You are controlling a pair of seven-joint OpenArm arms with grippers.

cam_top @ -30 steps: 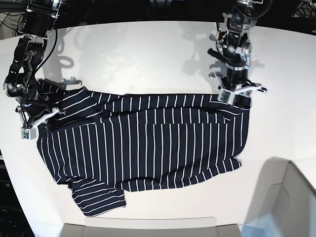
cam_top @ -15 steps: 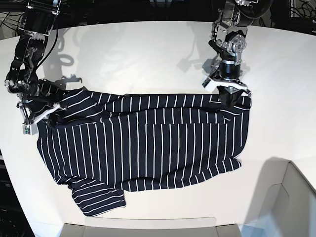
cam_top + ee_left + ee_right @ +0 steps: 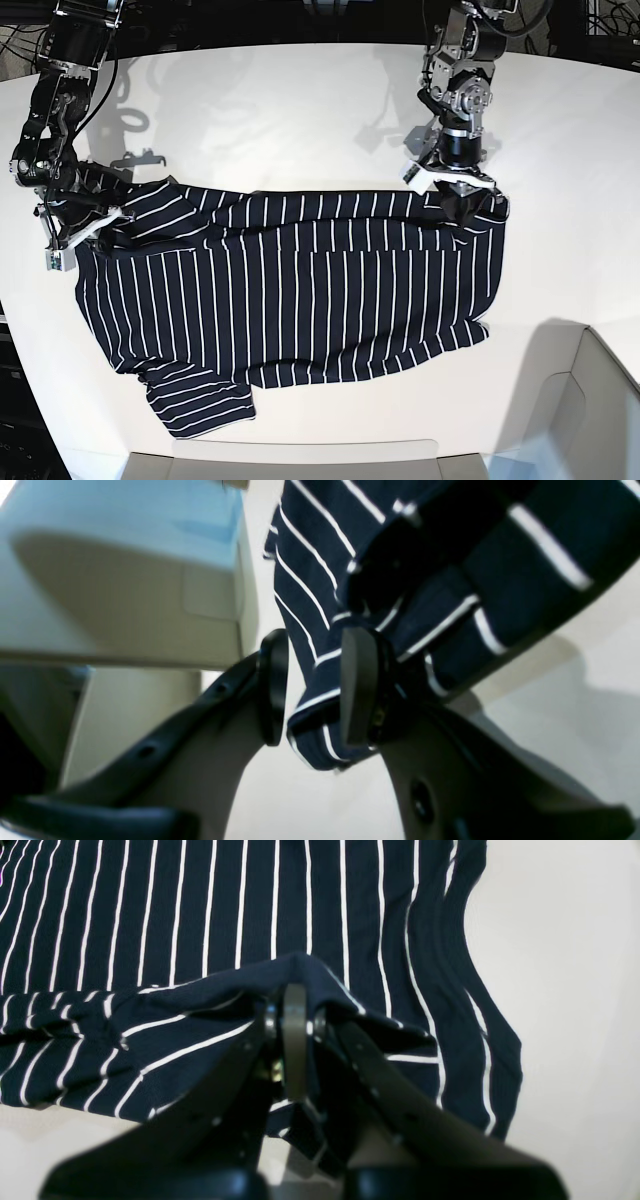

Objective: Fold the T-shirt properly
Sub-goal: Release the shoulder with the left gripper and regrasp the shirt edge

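The T-shirt (image 3: 290, 300) lies spread across the white table (image 3: 300, 110), dark navy with thin white stripes, its far long edge running between the two arms and one short sleeve (image 3: 200, 405) sticking out at the near left of its body.

At the shirt's far left corner the right gripper (image 3: 75, 225) has its jaws pressed together on a peak of fabric. The right wrist view shows the cloth tented up over the closed tips (image 3: 295, 1025), with a loose flap bunched beside them. For a clean fold, this corner should probably be lifted only enough to clear the layer below, so that the flap does not drag along and crease.

At the shirt's far right corner the left gripper (image 3: 462, 190) stands over the rumpled hem. In the left wrist view its two pads (image 3: 274, 685) are partly spread, with a fold of striped fabric (image 3: 320, 680) passing between them. The right pad touches the cloth, but a gap shows at the left one, so I judge this a loose hold at best. It should close firmly before any pull. Then both corners ought to rise and travel together, level, towards the shirt's near edge, keeping the far edge taut between them.
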